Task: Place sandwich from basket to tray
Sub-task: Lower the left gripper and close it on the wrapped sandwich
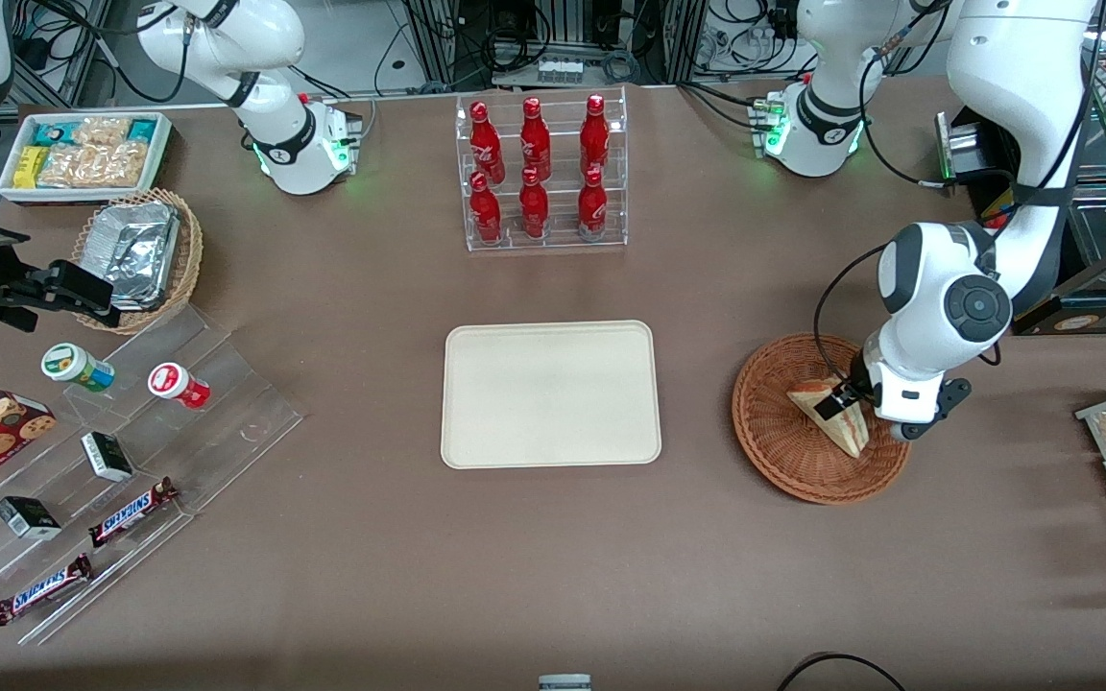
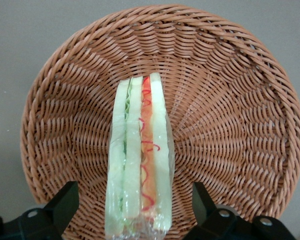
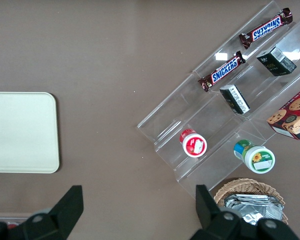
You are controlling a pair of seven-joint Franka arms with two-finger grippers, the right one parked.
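A brown surface [image 1: 342, 288] carries a cream tray [image 1: 550, 394] at its middle. Toward the working arm's end sits a round wicker basket [image 1: 783, 451], well apart from the tray. The sandwich [image 1: 831, 415], a wrapped wedge, stands on edge inside the basket, filling side up. The left arm's claw [image 1: 846, 395] is down over it, fingers spread apart with one on each side of the wedge, not yet touching it. That straddle suits a pinch across the two bread faces, probably the next step before lifting.

The wrist view shows what the front view hides: the gap between each finger [image 2: 65, 202] and the sandwich [image 2: 138, 160], the red and green filling layers, and the clear wrapper. The front and right wrist views show the bare tray waiting.
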